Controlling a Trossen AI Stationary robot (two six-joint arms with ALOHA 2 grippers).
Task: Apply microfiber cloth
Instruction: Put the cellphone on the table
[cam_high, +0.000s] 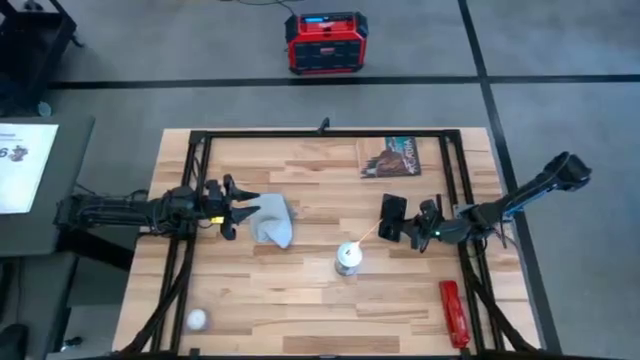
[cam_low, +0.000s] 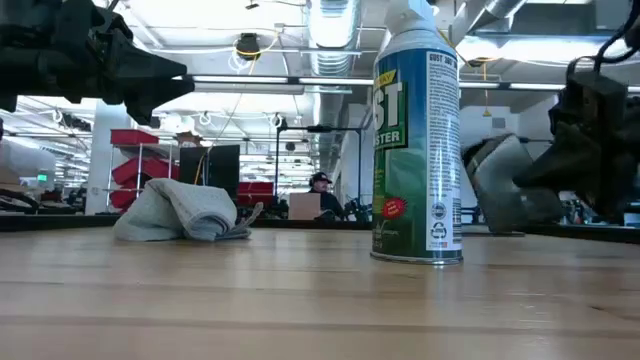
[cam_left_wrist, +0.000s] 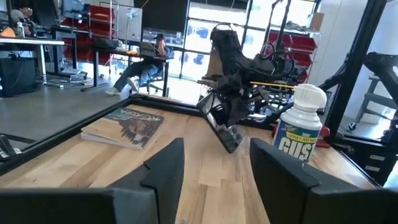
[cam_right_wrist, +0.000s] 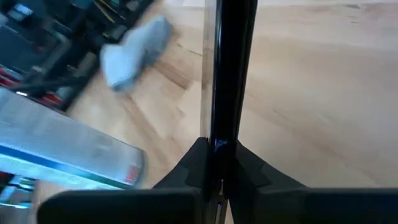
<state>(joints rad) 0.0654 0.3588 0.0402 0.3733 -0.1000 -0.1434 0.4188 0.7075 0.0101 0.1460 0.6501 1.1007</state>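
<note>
The pale grey-blue microfiber cloth (cam_high: 275, 222) lies crumpled in a heap on the wooden table, left of centre; it also shows in the low view (cam_low: 185, 210) and the right wrist view (cam_right_wrist: 134, 50). My left gripper (cam_high: 235, 205) hovers open just left of the cloth and above it (cam_low: 100, 50), with nothing between its fingers (cam_left_wrist: 168, 171). At the right, my right gripper (cam_high: 408, 224) is shut on a black phone (cam_high: 392, 215), which the left wrist view shows tilted (cam_left_wrist: 221, 121). My right gripper pinches the phone between its two fingers at the phone's near end (cam_right_wrist: 217, 146), one finger on each flat face. It comes from the table's right side, roughly level. The phone sticks out ahead of the fingers, tilted. Whether its lower end touches the table, I cannot tell.
A dust-remover spray can (cam_high: 347, 260) with a thin straw stands upright between the cloth and the phone. A dark printed booklet (cam_high: 390, 157) lies at the far edge, a red tool (cam_high: 452, 312) at the near right, a white ball (cam_high: 196, 319) at the near left. A black frame (cam_high: 320, 133) rims the table.
</note>
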